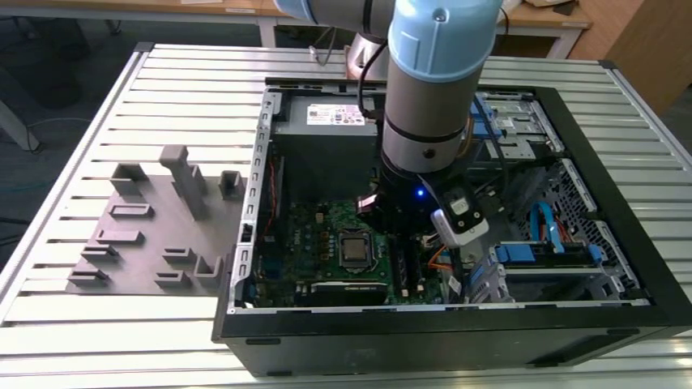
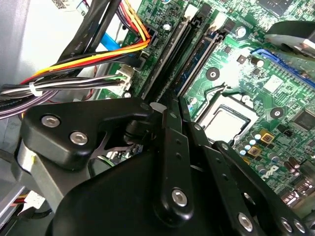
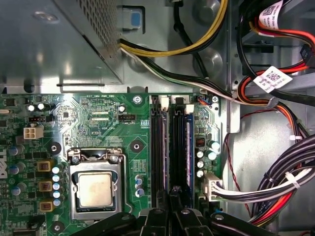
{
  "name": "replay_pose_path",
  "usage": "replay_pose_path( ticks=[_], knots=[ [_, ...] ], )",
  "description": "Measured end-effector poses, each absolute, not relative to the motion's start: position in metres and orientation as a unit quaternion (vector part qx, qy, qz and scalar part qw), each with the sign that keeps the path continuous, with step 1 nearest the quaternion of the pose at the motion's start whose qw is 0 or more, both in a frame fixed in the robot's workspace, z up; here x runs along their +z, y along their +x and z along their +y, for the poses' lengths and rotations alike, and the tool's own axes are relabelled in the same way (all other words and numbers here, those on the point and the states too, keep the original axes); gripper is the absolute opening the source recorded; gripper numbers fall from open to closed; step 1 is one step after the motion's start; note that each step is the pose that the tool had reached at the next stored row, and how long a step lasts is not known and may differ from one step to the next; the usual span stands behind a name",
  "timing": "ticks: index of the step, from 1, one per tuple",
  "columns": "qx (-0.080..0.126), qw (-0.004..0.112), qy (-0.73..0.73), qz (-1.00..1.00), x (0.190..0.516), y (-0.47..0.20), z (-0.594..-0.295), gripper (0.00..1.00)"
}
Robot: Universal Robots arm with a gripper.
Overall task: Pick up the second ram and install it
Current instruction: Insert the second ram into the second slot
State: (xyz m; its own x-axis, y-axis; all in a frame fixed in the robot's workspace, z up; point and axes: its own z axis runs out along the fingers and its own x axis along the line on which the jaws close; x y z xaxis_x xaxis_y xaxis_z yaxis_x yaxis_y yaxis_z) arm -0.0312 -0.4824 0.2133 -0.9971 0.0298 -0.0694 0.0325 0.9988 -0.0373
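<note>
A grey holder (image 1: pixel 151 235) sits on the bench (image 1: pixel 65 324) at the exterior view's left, beside the open case (image 1: pixel 454 344). Over the motherboard (image 3: pixel 98 123), the arm's hand (image 3: pixel 173 209) hovers at the memory slots (image 3: pixel 162 147), fingers together on the ram (image 3: pixel 173 147), which stands in a slot. Installation looks close to finished; full seating can't be judged.

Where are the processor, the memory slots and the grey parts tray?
processor (image 3: pixel 95 190), first wrist view, middle of its metal lid.
memory slots (image 3: pixel 156 147), first wrist view, on one black slot.
grey parts tray (image 1: pixel 141 243), exterior view, flat base.
</note>
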Motion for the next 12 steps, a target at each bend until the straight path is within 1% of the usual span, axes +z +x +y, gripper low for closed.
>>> replay_pose_path(
  ticks=[4, 6, 7, 9, 12],
  knots=[
    [-0.019, 0.034, 0.016, 0.999, 0.213, -0.031, -0.482, 0.10],
    [-0.019, 0.034, 0.016, 0.999, 0.213, -0.031, -0.482, 0.12],
    [-0.019, 0.034, 0.016, 0.999, 0.213, -0.031, -0.482, 0.18],
    [-0.019, 0.034, 0.016, 0.999, 0.214, -0.031, -0.482, 0.18],
    [-0.019, 0.034, 0.016, 0.999, 0.226, -0.031, -0.482, 0.18]
  ],
)
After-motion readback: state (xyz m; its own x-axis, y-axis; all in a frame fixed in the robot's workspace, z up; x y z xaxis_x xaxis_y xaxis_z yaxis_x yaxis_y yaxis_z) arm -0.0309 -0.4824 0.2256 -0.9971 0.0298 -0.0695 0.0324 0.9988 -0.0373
